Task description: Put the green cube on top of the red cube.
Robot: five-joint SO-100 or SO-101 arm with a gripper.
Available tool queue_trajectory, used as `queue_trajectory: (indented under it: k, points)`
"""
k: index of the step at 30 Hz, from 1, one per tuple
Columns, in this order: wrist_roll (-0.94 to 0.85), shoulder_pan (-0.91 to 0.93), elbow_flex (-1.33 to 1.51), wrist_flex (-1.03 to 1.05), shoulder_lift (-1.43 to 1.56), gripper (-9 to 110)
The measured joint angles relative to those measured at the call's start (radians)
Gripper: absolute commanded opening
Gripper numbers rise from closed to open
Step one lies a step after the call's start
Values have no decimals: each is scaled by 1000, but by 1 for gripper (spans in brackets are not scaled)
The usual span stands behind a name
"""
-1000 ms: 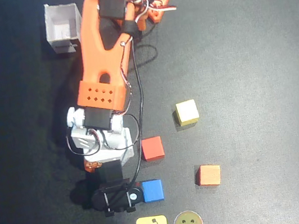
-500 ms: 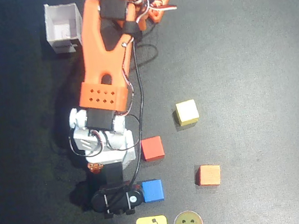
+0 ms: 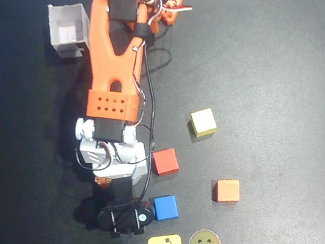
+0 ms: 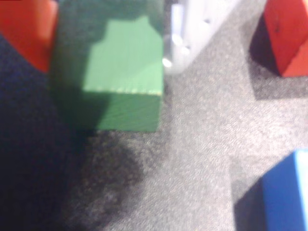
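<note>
**Green cube between the end effector's fingers, low over the table**

In the wrist view we see the green cube [image 4: 126, 79] filling the upper left of the picture, flanked by an orange finger [image 4: 26, 29] on its left and a pale, blurred finger [image 4: 192, 29] on its right. Both fingers lie right against the cube's sides, so the end effector [image 4: 113, 72] looks closed on it, though the blur keeps us from seeing the contact clearly. We cannot tell whether the cube rests on the dark table [image 4: 192, 159] or hangs just above it.

In the same view the red cube [image 4: 288, 36] sits at the upper right, apart from the green one, and a blue cube [image 4: 276, 192] shows at the lower right.

From overhead, the arm [image 3: 112, 74] reaches toward the near edge and hides the green cube beneath it. The red cube [image 3: 165, 161] lies just right of the arm, the blue cube [image 3: 165, 207] nearer still, beside the black wrist camera. A yellow cube [image 3: 203, 121] and a paler orange cube [image 3: 227, 190] lie farther right, well apart. A white open box [image 3: 67, 30] stands at the far left.
</note>
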Motion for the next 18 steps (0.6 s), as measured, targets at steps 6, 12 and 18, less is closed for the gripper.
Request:
queue_trajectory:
  k: [6, 12, 18]
  points:
    - [71, -34, 0, 61, 46, 3]
    - [158, -86, 0, 130, 146, 3]
    - [213, -123, 57, 141, 256, 3]
